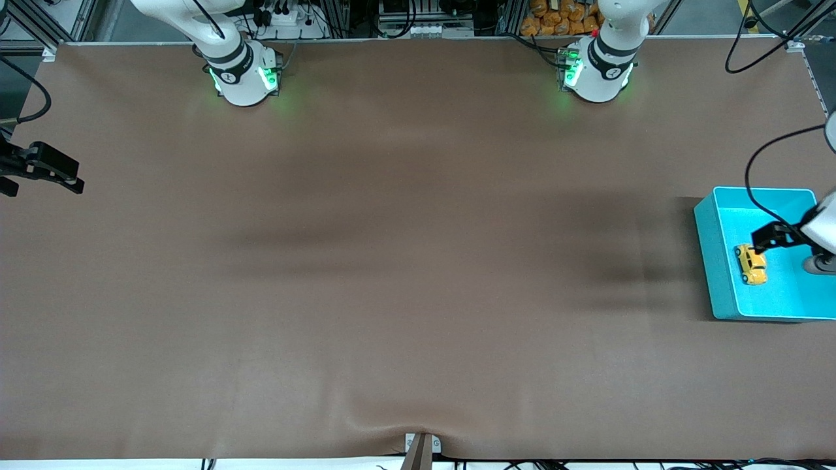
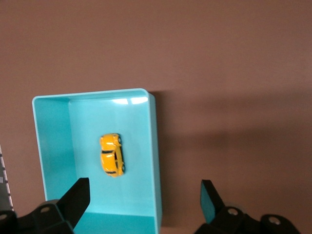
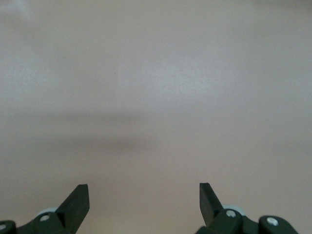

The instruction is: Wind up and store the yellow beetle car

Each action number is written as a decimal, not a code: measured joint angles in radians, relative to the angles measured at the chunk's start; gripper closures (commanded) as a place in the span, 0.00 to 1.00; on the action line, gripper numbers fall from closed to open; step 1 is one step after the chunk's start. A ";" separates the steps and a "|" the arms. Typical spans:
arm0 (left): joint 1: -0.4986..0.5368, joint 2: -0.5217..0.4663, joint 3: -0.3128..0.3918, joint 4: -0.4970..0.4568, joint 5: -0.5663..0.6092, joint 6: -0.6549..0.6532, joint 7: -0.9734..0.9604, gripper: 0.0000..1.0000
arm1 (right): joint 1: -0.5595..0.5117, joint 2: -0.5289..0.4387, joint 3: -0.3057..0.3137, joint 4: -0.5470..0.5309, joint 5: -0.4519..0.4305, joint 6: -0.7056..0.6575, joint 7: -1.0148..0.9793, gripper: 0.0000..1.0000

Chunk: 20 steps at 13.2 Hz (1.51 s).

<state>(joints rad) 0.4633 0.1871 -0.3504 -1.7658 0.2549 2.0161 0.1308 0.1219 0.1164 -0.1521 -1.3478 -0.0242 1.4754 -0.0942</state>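
While the left gripper [image 1: 763,243] hangs released over the teal bin [image 1: 712,261], the yellow beetle car [image 1: 751,264] lies free inside it, below the fingers; the right gripper [image 1: 62,176] waits open over the table's right-arm end

A: How is the front view lit?

B: Even overhead light is seen on the brown matte table cover [image 1: 392,294]. Soft, broad shadows are cast across its middle, and a darker one lies beside the teal plastic bin [image 1: 715,261]. Green glow is thrown around both arm bases.

A: And the wrist views?

B: A white glare patch is caught on the teal bin's inner wall [image 2: 129,101] in the left wrist view, and a shadow is laid on the cover next to it. The right wrist view is washed out and pale, with two faint shadow bands.
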 measured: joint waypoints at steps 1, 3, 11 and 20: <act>-0.047 -0.018 0.013 0.002 -0.003 -0.025 -0.038 0.00 | 0.000 0.000 0.000 0.000 0.000 0.000 -0.001 0.00; -0.163 -0.052 0.056 0.011 -0.016 -0.094 -0.117 0.00 | 0.000 0.000 -0.001 0.000 0.000 0.000 -0.001 0.00; -0.515 -0.146 0.248 0.096 -0.149 -0.333 -0.245 0.00 | 0.000 0.000 -0.001 0.001 0.000 0.000 -0.002 0.00; -0.538 -0.204 0.271 0.203 -0.205 -0.555 -0.130 0.00 | -0.001 0.000 -0.002 0.001 0.000 0.000 -0.002 0.00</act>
<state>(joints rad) -0.0750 -0.0168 -0.0796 -1.5629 0.0495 1.4610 0.0004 0.1214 0.1164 -0.1536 -1.3466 -0.0242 1.4757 -0.0966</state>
